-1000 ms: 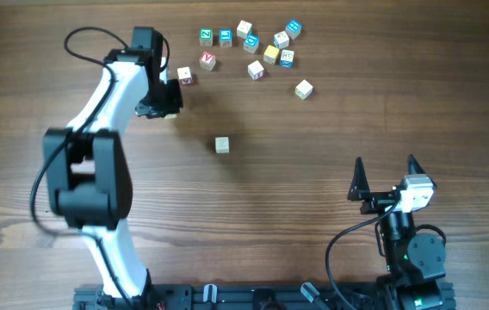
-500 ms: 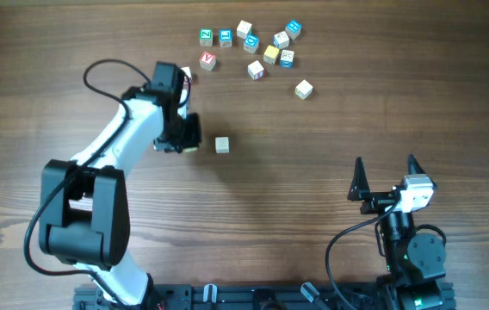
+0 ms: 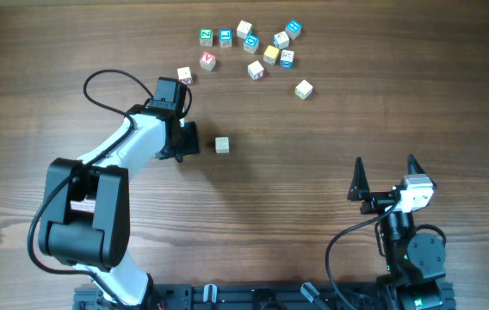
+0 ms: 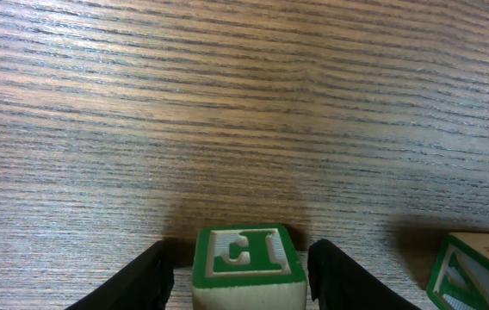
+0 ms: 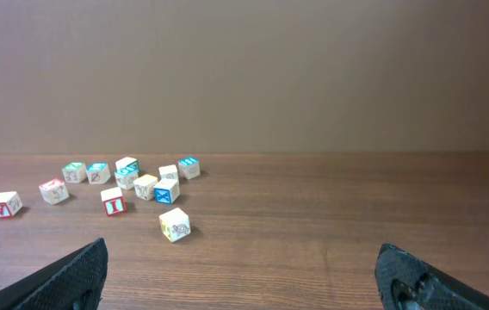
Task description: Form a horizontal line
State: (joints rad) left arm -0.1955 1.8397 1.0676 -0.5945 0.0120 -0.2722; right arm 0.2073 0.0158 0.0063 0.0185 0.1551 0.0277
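Note:
A cream cube with a green letter face stands on the table between the fingers of my left gripper, with a gap showing on each side. The jaws are open. A second cube with a green-edged face sits just to its right, apart from it. From overhead this second cube lies beside the left gripper, which hides the first cube. These two cubes make up the horizontal line. My right gripper stands open near the front right, holding nothing.
Several loose coloured letter cubes cluster at the back, also seen in the right wrist view. One stray cube lies behind the left gripper and another lies to the right. The left arm's cable loops out to the left.
The left gripper has swung toward the front and right, from beside the stray cube to next to the lone cube, and its jaws have widened off the green-faced cube. The right arm has not moved.

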